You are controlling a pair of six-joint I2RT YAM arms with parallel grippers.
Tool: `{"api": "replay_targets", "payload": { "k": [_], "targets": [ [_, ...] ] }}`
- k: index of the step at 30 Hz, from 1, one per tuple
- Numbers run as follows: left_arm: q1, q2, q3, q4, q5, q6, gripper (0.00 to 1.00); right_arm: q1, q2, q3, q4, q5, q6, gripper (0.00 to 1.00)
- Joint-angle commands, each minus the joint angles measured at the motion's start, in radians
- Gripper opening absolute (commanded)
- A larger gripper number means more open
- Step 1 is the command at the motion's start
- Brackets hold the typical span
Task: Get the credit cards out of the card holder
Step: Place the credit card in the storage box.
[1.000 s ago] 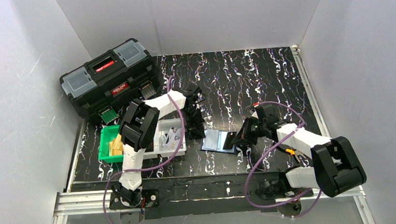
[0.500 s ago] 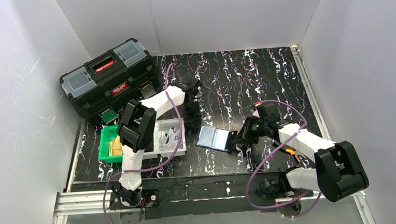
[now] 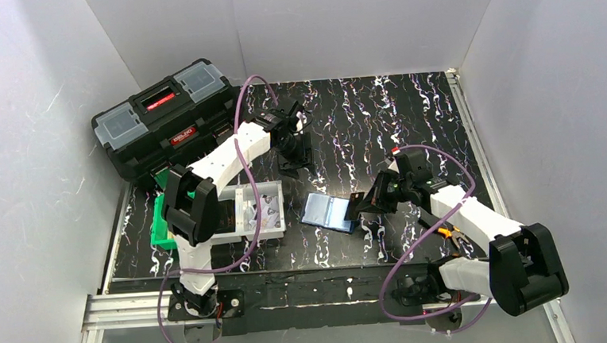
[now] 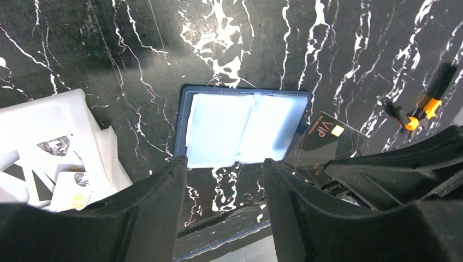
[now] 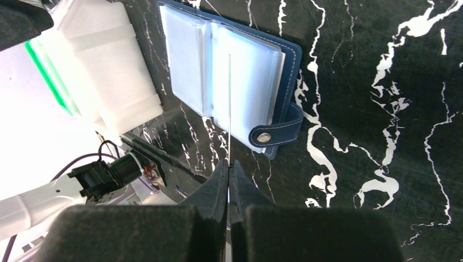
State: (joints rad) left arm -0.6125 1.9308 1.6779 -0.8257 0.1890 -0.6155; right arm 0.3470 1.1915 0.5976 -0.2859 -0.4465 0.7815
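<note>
The card holder (image 3: 328, 211) lay spread open on the table (image 3: 408, 117), pale pockets up, close to the near edge and about midway between the left and right edges. We saw a black table top veined with white, closed in by plain white walls (image 3: 315, 27) on the left, far and right sides. A black toolbox (image 3: 166, 116) sat at the far left corner. Nearer along the left edge stood a green bin (image 3: 159, 232) and, just beside it, a white tray (image 3: 280, 221) holding white printed slips (image 4: 54, 146). Orange-handled pliers (image 3: 450, 232) lay toward the near right corner.

The right pincer (image 3: 357, 208) was at the holder's right edge, clenched on a credit card (image 4: 327, 136), a dark one marked VIP with a gold chip. In the right wrist view we saw the card edge-on, as a thin line over the holder's right-hand pocket and above the snap strap (image 5: 273, 134). We could not tell whether it touched the holder. The left pincer (image 3: 291, 148) hung over the middle of the table toward the far edge, well apart from the holder, released, its jaws wide.
</note>
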Motion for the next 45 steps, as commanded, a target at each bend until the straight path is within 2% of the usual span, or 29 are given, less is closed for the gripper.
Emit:
{"api": "replay_targets", "payload": {
  "k": [1, 10, 14, 21, 31, 36, 41, 42, 45],
  "targets": [
    [0.004, -0.088, 0.009, -0.026, 0.063, 0.037, 0.53, -0.008, -0.042, 0.068, -0.036, 0.001, -0.012, 0.01],
    [0.036, -0.167, -0.100, 0.074, 0.256, 0.038, 0.53, -0.009, -0.036, 0.117, -0.026, -0.073, -0.011, 0.01],
    [0.048, -0.187, -0.162, 0.168, 0.402, 0.021, 0.53, -0.011, -0.039, 0.126, 0.060, -0.186, 0.031, 0.01],
    [0.069, -0.211, -0.220, 0.267, 0.554, 0.002, 0.54, -0.013, -0.018, 0.162, 0.214, -0.356, 0.140, 0.01],
    [0.086, -0.230, -0.277, 0.440, 0.743, -0.090, 0.54, -0.014, 0.036, 0.172, 0.438, -0.449, 0.284, 0.01],
    [0.088, -0.234, -0.313, 0.555, 0.812, -0.168, 0.52, -0.014, 0.054, 0.170, 0.484, -0.460, 0.309, 0.01],
    [0.089, -0.230, -0.332, 0.601, 0.849, -0.213, 0.37, -0.013, 0.067, 0.169, 0.512, -0.463, 0.321, 0.01],
    [0.089, -0.233, -0.336, 0.603, 0.851, -0.215, 0.32, -0.014, 0.070, 0.169, 0.514, -0.463, 0.320, 0.01],
    [0.088, -0.244, -0.350, 0.603, 0.842, -0.224, 0.08, -0.013, 0.074, 0.167, 0.511, -0.458, 0.312, 0.01]
  ]
}}
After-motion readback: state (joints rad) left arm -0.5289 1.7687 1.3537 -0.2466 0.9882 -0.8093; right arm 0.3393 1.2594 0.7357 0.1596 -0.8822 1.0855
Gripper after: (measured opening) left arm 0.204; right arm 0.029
